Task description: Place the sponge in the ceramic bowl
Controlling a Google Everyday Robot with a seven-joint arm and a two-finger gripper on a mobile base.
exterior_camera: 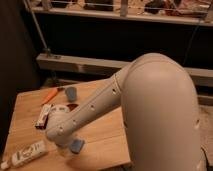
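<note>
The sponge (76, 145) is a small flat blue pad lying on the wooden table (107, 137) near its front edge. My gripper (64, 141) hangs at the end of the pale arm, low over the table, just left of the sponge and close to it. The arm's wrist covers most of the gripper. The ceramic bowl (72, 106) is almost wholly hidden behind the forearm; only a small reddish-brown sliver shows beside it.
A blue-grey cup (71, 93) and an orange tool (50, 95) stand at the table's back. A snack packet (42, 116) lies left of the arm, and a white tube (27, 153) lies at the front left corner. A dark shelf rail runs behind the table.
</note>
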